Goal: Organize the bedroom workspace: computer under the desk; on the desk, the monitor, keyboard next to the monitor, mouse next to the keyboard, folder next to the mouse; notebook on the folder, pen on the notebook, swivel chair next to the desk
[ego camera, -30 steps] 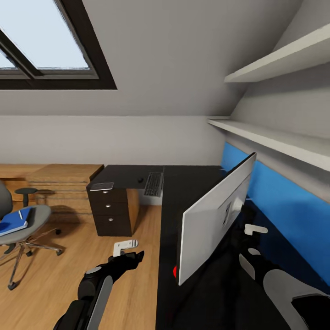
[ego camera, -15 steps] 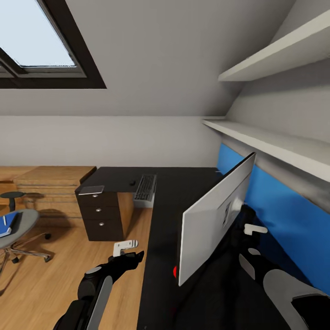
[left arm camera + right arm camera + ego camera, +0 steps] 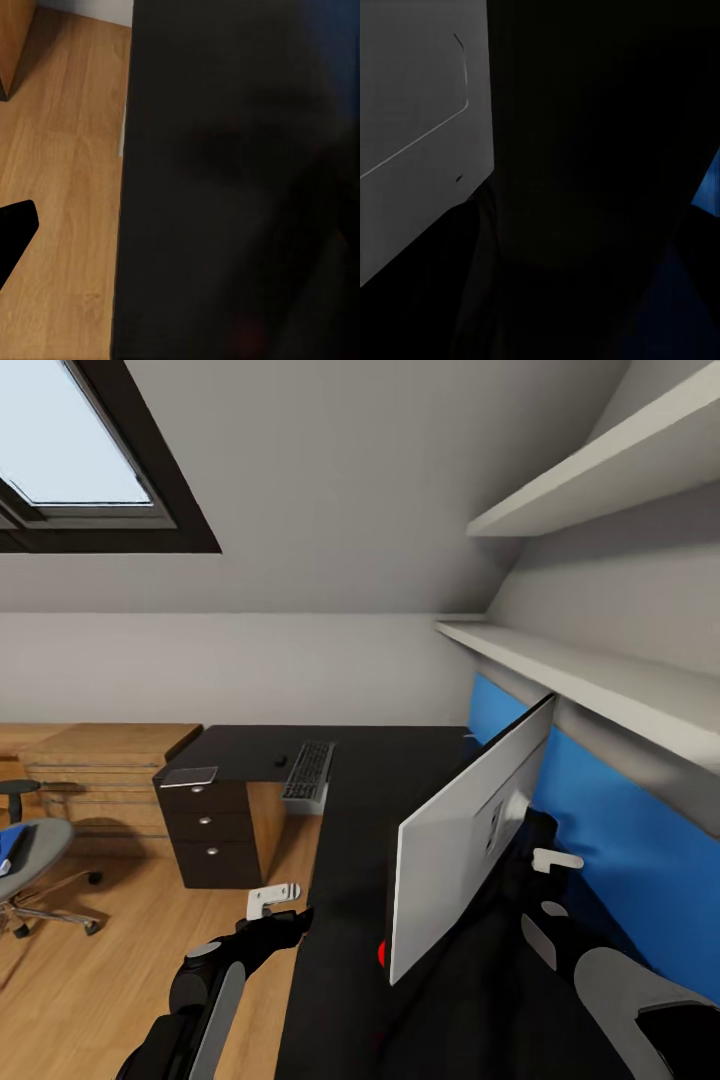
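While the right end effector [image 3: 548,882] reached behind the monitor [image 3: 465,838], seemingly gripping its stand, the monitor was held up over the bench [image 3: 400,760], white back showing; the left end effector's [image 3: 272,900] opening was unclear.

black desk [image 3: 400,780], white monitor back [image 3: 460,840], blue panel [image 3: 620,830]

White shelves [image 3: 600,490]; light wood drawer unit [image 3: 100,760]
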Controlling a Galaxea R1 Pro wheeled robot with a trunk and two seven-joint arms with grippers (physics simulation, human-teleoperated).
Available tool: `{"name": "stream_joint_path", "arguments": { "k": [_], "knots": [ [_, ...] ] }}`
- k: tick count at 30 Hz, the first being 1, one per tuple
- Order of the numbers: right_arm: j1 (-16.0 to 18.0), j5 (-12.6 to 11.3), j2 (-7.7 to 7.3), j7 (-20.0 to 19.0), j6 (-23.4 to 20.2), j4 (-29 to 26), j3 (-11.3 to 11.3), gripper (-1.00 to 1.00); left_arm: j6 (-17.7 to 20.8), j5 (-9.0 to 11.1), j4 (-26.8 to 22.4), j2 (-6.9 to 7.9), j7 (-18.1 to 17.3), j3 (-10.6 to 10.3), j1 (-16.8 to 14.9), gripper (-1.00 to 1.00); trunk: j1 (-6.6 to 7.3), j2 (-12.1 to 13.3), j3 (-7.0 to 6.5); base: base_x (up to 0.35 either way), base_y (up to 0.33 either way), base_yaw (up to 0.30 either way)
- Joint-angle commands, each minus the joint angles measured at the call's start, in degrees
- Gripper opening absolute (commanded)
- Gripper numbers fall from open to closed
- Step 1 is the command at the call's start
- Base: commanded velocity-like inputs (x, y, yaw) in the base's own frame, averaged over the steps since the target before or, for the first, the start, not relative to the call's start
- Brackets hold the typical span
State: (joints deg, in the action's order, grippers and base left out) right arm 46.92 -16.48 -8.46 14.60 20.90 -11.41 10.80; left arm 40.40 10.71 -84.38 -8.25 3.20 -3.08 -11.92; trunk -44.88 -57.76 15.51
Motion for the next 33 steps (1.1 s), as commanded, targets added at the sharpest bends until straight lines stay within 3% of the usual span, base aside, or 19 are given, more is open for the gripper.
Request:
{"name": "stream_joint_path", "arguments": {
  "k": [1,7,25,33],
  "knots": [
    [0.02,-0.98,-0.06,0.34,0.36,0.07,0.45,-1.00,0.29,0.52,-0.08,-0.01,0.33,-0.01,-0.03,1.00,-0.01,-0.05,0.08,0.079,-0.238,0.000],
    [0.04,-0.96,-0.06,0.35,0.33,0.07,0.40,-1.00,0.29,0.53,-0.08,-0.03,0.32,0.01,-0.03,1.00,-0.01,-0.05,0.08,0.046,-0.221,0.000],
    [0.04,-0.92,-0.06,0.34,0.36,0.07,0.45,-1.00,0.29,0.54,-0.08,-0.01,0.31,0.01,-0.03,1.00,-0.01,-0.05,0.08,0.002,-0.007,0.000],
    [0.04,-0.94,-0.06,0.34,0.36,0.07,0.45,-1.00,0.29,0.54,-0.08,-0.01,0.31,0.01,-0.03,1.00,-0.01,-0.05,0.08,0.201,0.000,0.000]
  ]
}}
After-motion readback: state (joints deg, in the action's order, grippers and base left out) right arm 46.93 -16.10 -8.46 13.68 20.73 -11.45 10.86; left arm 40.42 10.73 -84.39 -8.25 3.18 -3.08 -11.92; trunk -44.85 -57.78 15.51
